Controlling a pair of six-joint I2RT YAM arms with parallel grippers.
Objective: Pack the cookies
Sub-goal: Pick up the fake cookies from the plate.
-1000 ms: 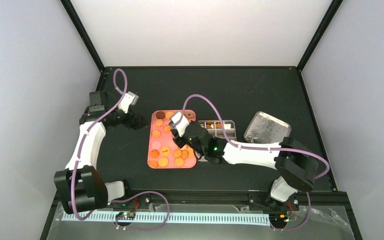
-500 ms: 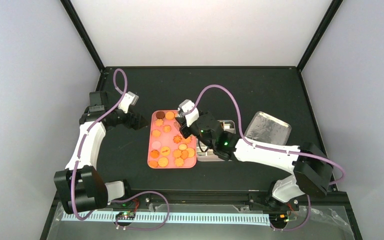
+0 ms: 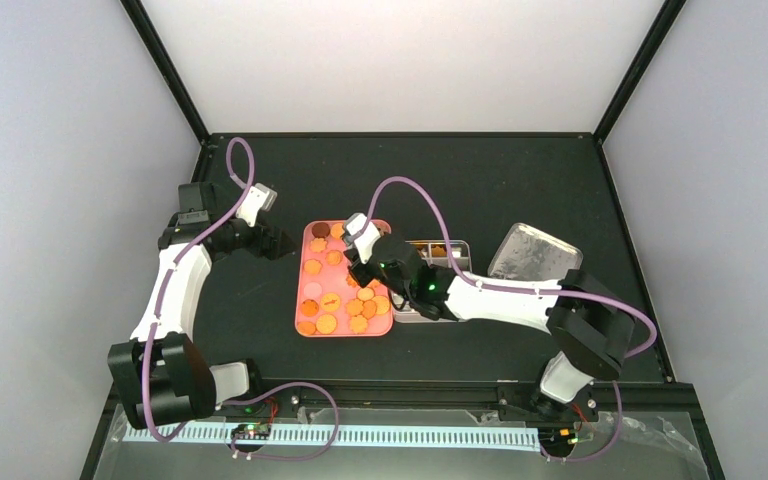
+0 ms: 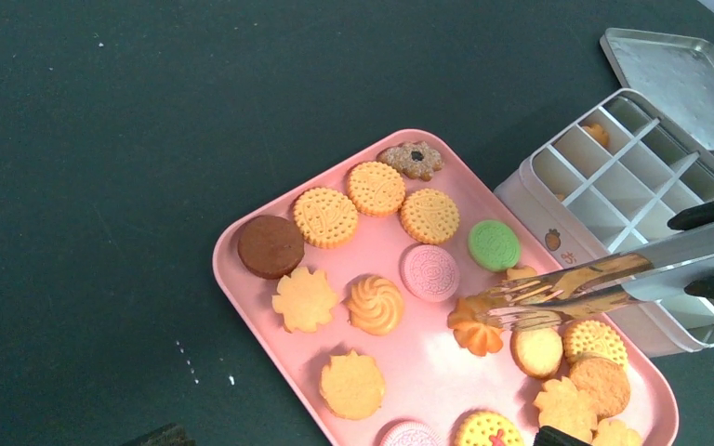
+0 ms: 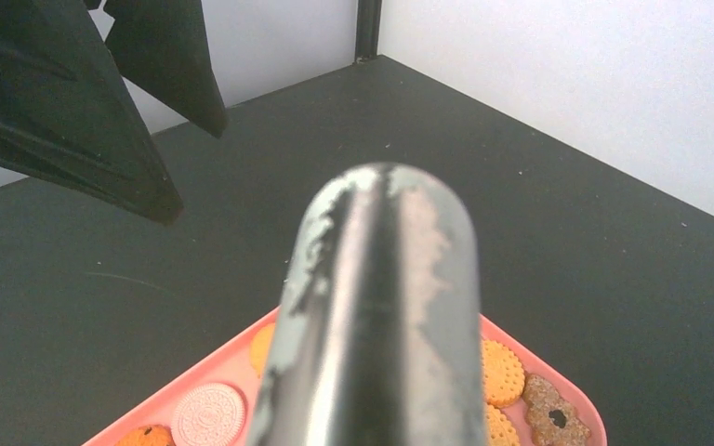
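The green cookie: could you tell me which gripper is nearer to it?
Right. The right gripper, holding tongs, is over the box beside the green cookie; the left gripper is beyond the tray's opposite edge.

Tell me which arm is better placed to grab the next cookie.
Right. The right gripper holds the tongs, tips at a cookie on the tray. The left gripper sits open and empty beside the tray.

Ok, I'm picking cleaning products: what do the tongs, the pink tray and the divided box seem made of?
Tongs: shiny metal, probably steel; they mirror the orange cookies beneath. Pink tray: likely plastic, smooth, evenly coloured, soft sheen. Divided box: pale, matt, thin white partitions; plastic or painted tin, can't tell.
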